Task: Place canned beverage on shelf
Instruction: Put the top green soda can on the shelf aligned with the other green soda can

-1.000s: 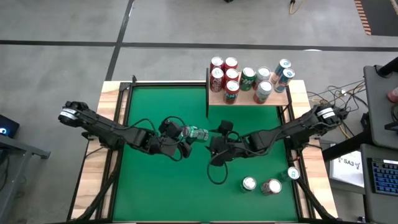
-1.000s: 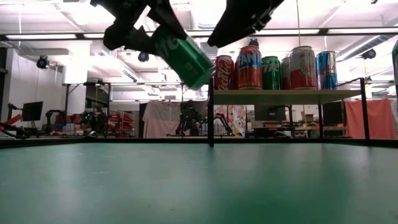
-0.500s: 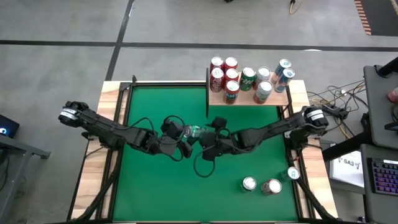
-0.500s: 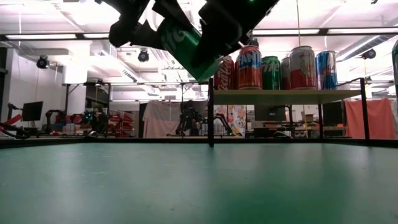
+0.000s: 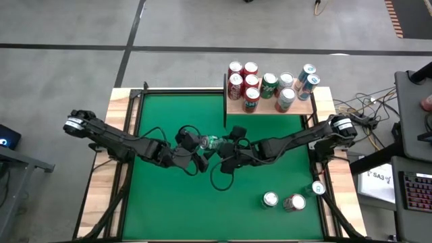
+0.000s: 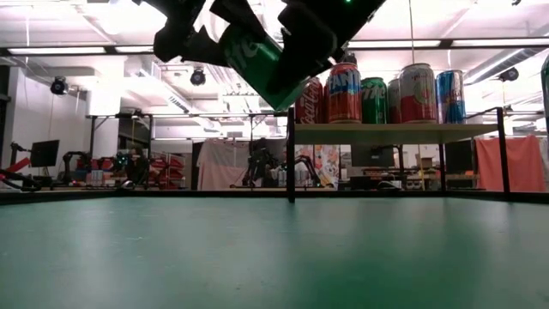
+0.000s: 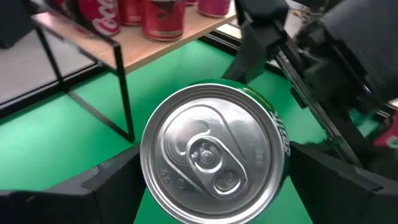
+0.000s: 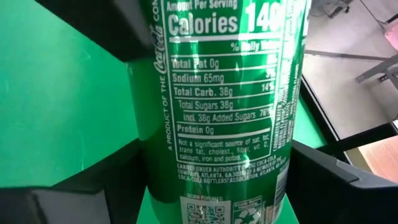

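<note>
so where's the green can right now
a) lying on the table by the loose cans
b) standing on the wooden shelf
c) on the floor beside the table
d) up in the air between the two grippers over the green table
d: the green can is tilted well above the table with the left gripper and the right gripper on either side of it, short of the shelf.

green felt table (image 5: pixel 162 196), grey floor (image 5: pixel 67 67)
</note>
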Controlling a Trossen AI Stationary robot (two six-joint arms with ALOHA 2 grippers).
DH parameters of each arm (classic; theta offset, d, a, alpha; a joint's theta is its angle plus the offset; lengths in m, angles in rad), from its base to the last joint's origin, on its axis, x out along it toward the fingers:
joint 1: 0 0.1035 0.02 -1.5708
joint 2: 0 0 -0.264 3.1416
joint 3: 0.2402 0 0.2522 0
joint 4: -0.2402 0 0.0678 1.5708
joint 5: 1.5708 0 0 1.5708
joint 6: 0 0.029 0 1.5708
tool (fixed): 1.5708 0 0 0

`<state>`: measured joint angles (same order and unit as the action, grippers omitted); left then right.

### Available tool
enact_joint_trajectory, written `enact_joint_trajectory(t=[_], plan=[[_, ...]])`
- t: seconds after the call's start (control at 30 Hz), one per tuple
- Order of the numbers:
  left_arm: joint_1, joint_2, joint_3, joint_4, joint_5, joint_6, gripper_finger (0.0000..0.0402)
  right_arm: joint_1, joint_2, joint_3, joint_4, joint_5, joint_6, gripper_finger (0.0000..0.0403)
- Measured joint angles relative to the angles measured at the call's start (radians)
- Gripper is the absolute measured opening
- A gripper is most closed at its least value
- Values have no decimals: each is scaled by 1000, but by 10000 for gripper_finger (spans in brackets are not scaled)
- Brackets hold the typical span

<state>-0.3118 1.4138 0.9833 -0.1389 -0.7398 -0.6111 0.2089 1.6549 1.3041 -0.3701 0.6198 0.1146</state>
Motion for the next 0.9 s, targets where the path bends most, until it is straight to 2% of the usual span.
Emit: enact_joint_trajectory(t=[0.3, 0.53, 0.7, 0.9], plan=[[-1, -42, 1, 31, 58, 233, 358, 1, -109, -9, -128, 1, 25, 292], [-1, -89, 2, 60, 80, 463, 359, 9, -248, -128, -124, 0, 81, 292], [0, -96, -11, 114, 117, 573, 359, 19, -387, -295, 92, -13, 87, 292], [2, -92, -123, 425, 209, 673, 359, 25, -513, -504, 547, -143, -55, 292]])
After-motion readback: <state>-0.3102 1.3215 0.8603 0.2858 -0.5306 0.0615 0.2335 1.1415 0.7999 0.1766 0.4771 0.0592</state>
